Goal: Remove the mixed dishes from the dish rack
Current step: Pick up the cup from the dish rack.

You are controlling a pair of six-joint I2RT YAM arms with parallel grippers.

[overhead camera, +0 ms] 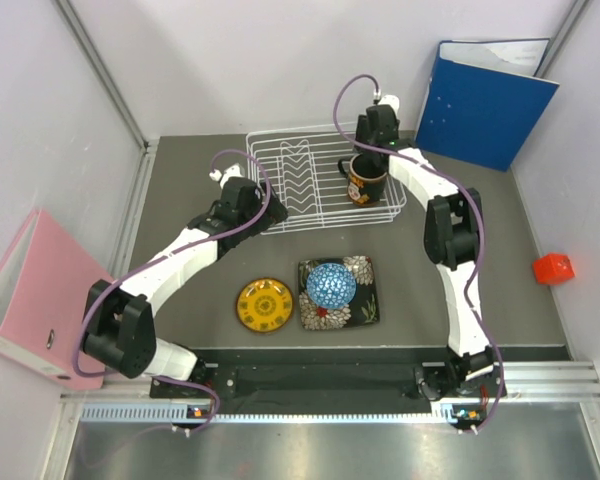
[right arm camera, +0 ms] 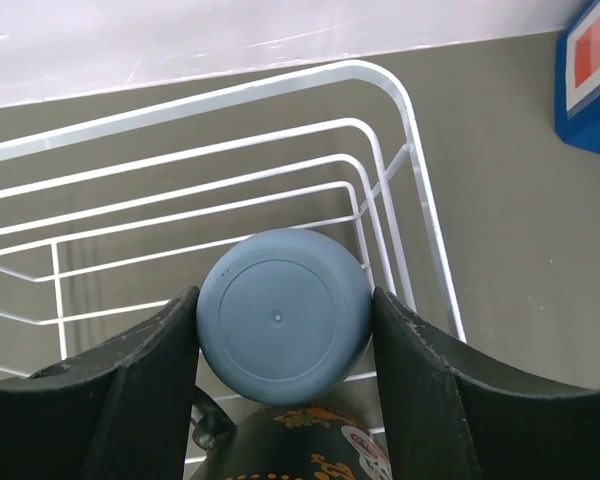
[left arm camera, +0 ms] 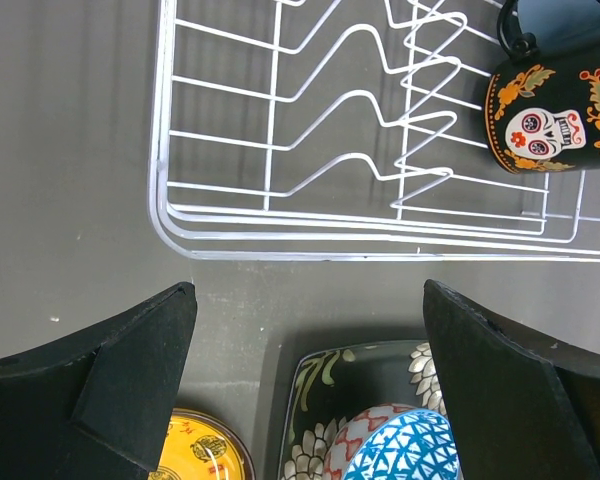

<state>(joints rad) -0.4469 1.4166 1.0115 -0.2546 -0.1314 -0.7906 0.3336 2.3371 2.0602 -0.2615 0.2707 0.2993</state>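
Two dishes sit toward the right end of the white wire dish rack [overhead camera: 290,185]. They are the dark patterned mug [overhead camera: 365,180] and, just above it in the right wrist view, the small light blue cup [right arm camera: 283,330], turned upside down. The right gripper [right arm camera: 284,300] clasps the cup, a finger pressed to each side. The left gripper [left arm camera: 308,290] hangs spread wide and empty, just outside the rack's rim. At lower centre of the top view the small round yellow patterned plate [overhead camera: 264,305] lies beside the black square floral plate [overhead camera: 366,305] — the blue mosaic-patterned bowl [overhead camera: 331,286] rests on the latter.
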